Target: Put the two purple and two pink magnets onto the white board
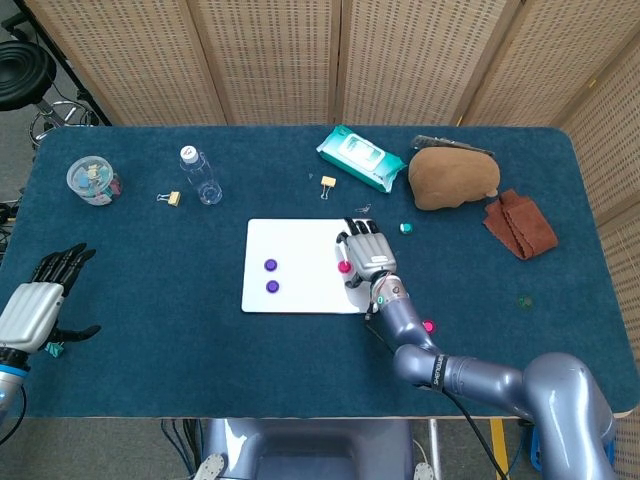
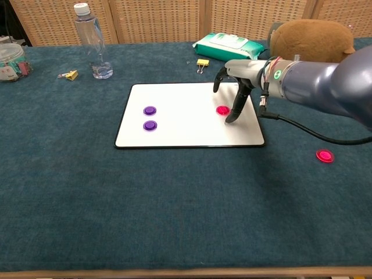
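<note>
Right hand (image 2: 234, 93) over the 3 o'clock part of the white board (image 2: 180, 125), fingers spread and pointing down, holding nothing; one pink magnet (image 2: 222, 110) flat on the board just beside the fingertips, at their 9 o'clock in the chest view, apparently out of contact. Two purple magnets (image 2: 150, 110) (image 2: 150, 125) on the board's 9 o'clock part, one just nearer the robot than the other, well apart from the pink one. Second pink magnet (image 2: 325, 155) off the board on the blue cloth of the table (image 2: 174, 209), toward 4 o'clock from the right hand in the chest view and well apart from it; also visible in the head view (image 1: 428, 325) beside the right forearm. Round and flat, so no long axis to align with. Left hand (image 1: 40, 300) at the table's 8 o'clock edge, fingers apart, empty, far from that magnet; right hand plainly the nearer. By judgement, three of four placed, the coming move a reach toward 4 o'clock. Containers: clear jar (image 1: 92, 181) at 10 o'clock with small coloured items too small to identify; capped clear bottle (image 1: 200, 175) near it, contents not discernible.
</note>
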